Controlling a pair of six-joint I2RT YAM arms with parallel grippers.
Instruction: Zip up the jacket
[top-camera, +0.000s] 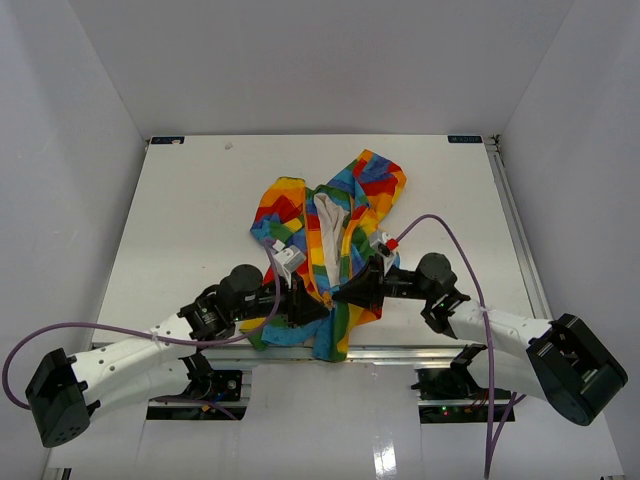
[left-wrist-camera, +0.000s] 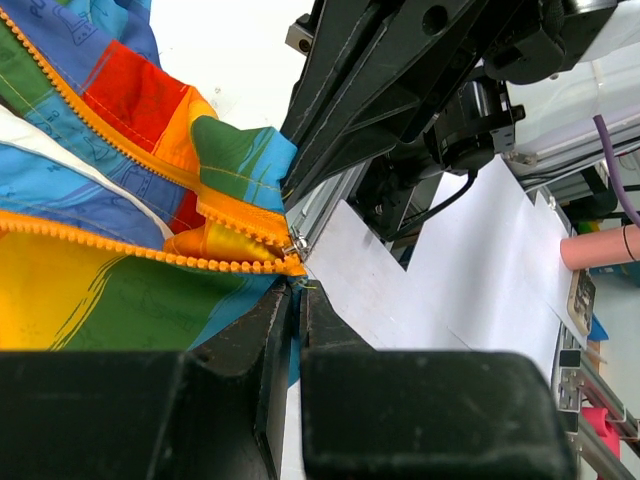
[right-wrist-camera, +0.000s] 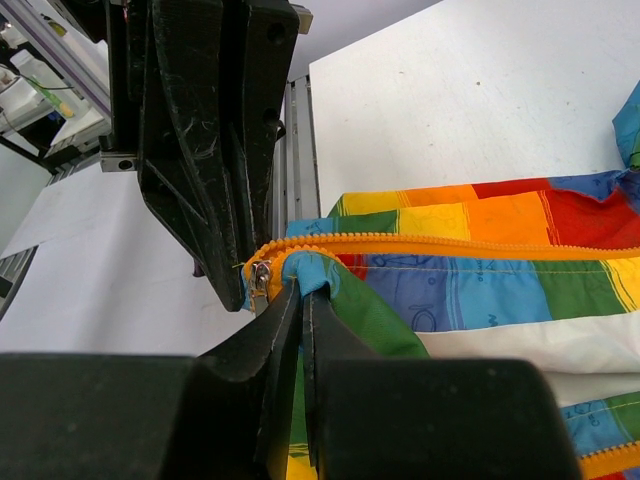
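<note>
Jacket (top-camera: 330, 225) at centre of table (top-camera: 190, 200), front open, white lining showing. Hood toward 1 o'clock, hem toward 6 o'clock at near edge.

We note left gripper (top-camera: 320, 307) reaching in from 8 o'clock, fingers all but closed, pinching hem fabric just under lower end of yellow zipper (left-wrist-camera: 100, 110).

Right gripper (top-camera: 338, 293) in from 3 o'clock, fingers pressed together on blue fabric fold beside slider (right-wrist-camera: 260, 278).

Gripper tips nearly touching. Zipper rows diverge above slider.
</note>
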